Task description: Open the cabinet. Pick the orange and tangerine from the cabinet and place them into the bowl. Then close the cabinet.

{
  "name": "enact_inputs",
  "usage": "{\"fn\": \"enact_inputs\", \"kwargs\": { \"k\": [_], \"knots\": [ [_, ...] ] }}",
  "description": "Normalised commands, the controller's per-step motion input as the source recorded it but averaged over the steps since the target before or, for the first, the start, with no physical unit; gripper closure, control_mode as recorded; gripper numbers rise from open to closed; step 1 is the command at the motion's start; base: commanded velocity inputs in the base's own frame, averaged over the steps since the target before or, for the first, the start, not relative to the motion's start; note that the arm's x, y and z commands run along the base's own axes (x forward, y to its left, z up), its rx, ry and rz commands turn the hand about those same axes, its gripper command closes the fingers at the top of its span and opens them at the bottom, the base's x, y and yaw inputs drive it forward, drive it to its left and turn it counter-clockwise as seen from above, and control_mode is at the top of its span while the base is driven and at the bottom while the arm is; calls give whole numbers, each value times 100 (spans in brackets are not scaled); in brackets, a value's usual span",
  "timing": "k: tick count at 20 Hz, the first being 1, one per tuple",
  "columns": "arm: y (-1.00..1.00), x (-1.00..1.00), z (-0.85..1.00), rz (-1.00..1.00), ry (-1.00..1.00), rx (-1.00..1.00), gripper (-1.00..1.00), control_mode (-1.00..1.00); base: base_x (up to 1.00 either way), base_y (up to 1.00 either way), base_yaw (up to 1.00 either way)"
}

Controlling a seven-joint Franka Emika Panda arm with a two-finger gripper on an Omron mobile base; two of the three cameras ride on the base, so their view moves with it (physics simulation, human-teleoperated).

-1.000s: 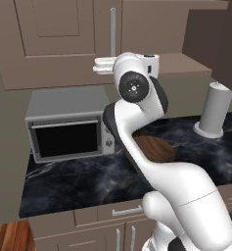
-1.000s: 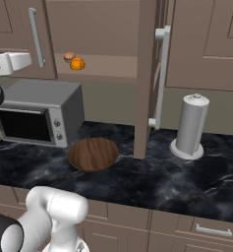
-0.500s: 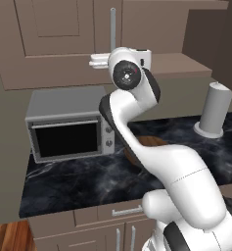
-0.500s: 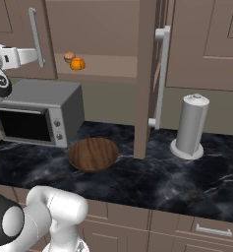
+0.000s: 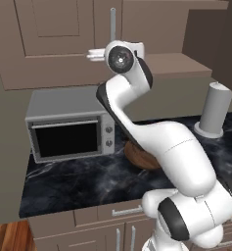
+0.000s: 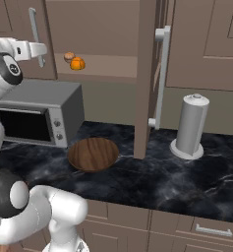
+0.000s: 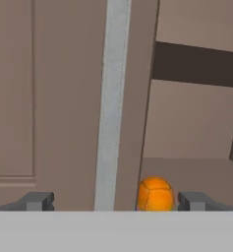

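Two-finger dark gripper (image 7: 115, 201) spread wide, holding nothing, raised level with the shelf of the wide taupe-brown wall cabinet (image 6: 105, 74), just beside the long silver bar handle (image 7: 111, 108) of its left door. Seen along the hand: handle and door edge between the fingertips (image 7: 37, 201), bright orange round fruit (image 7: 156, 194) low on the shelf beyond. From the right base view: right door swung open, orange fruit (image 6: 77, 63) touching a smaller, paler brownish fruit (image 6: 69, 56) on the shelf. Below: grey microwave (image 6: 39, 115) on the black marbled counter (image 6: 152, 179), shallow dark wooden bowl (image 6: 93, 153) just beside it, grey upright cylinder (image 6: 190, 126) well apart.
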Motion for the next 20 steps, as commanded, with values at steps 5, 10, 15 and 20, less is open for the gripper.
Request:
{"fn": "enact_inputs", "kwargs": {
  "k": [5,10,15,20],
  "knots": [
    [15,52,0,0,5,0,-100,-100,0,0,0],
    [19,51,0,0,1,0,-100,-100,0,0,0],
    [16,52,0,0,1,0,-100,-100,0,0,0],
    [4,49,0,0,3,0,-100,-100,0,0,0]
  ]
}}
